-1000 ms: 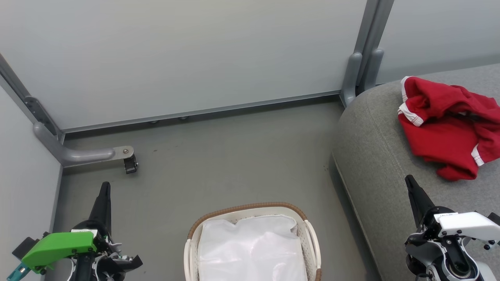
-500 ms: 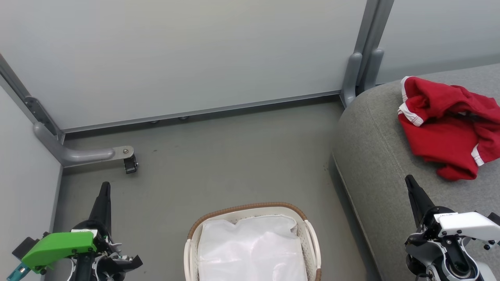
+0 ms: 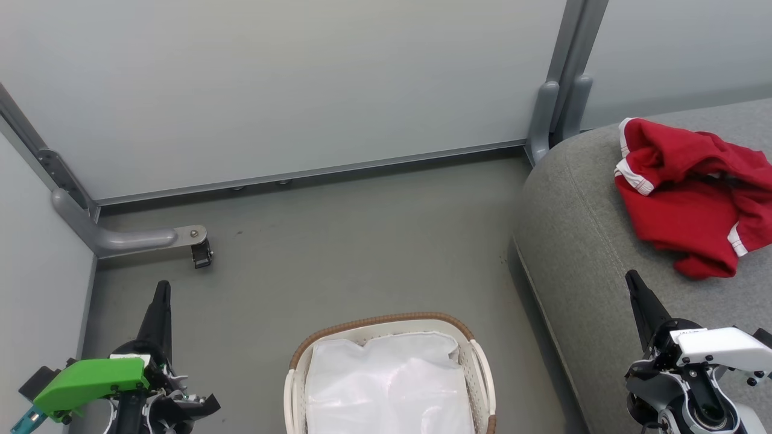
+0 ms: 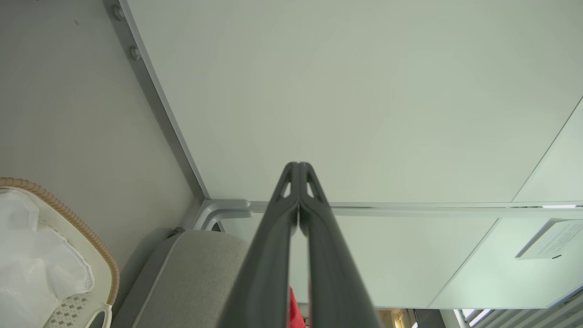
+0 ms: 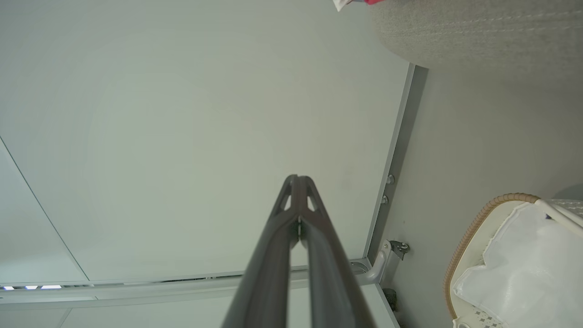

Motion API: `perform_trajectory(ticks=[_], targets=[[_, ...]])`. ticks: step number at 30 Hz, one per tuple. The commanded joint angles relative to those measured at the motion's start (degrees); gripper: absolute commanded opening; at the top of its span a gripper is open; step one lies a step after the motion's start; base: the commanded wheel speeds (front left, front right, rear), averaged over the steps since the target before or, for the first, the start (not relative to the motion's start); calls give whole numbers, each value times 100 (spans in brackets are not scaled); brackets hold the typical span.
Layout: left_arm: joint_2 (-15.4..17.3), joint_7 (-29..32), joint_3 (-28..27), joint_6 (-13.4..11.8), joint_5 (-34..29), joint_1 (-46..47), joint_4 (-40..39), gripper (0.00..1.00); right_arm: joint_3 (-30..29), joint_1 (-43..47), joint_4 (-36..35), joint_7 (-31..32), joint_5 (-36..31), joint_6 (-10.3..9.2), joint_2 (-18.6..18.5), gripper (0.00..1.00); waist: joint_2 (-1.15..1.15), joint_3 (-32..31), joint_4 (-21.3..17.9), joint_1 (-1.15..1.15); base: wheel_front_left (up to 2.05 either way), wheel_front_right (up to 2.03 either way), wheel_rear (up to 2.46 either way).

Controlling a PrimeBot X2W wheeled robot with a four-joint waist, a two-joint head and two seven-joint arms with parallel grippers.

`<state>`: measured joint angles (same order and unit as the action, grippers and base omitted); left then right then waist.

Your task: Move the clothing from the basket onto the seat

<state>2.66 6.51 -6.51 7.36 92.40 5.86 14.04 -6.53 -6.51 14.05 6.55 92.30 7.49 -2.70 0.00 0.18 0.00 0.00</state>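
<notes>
The red clothing (image 3: 690, 196) with white trim lies crumpled on the grey seat (image 3: 579, 241) at the right. A sliver of it (image 4: 295, 314) shows behind the fingers in the left wrist view. The white basket (image 3: 476, 361) with a brown rim stands on the floor at bottom centre, with a white sheet (image 3: 386, 386) lying in it. My left gripper (image 3: 161, 289) is shut and empty at lower left, apart from the basket. My right gripper (image 3: 632, 278) is shut and empty over the seat's front part, below the clothing. Both pairs of fingertips meet in the wrist views (image 4: 298, 165) (image 5: 297, 177).
Pale partition walls (image 3: 301, 78) close the far side and the left. A grey metal foot with a caster (image 3: 199, 253) juts from the left wall onto the grey floor (image 3: 362, 241). A grey post (image 3: 558, 90) stands by the seat's far corner.
</notes>
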Motion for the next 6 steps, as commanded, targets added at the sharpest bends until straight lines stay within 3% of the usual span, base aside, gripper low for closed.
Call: perform_trajectory(ticks=[1,6], targets=[[40,23,-14,33,6,72,-10,0,-10,61,-17,17,22,0,-33,0,0,0,0,0,0,0,0],[40,23,-14,32,6,72,-10,0,-10,61,-17,17,22,0,-33,0,0,0,0,0,0,0,0]])
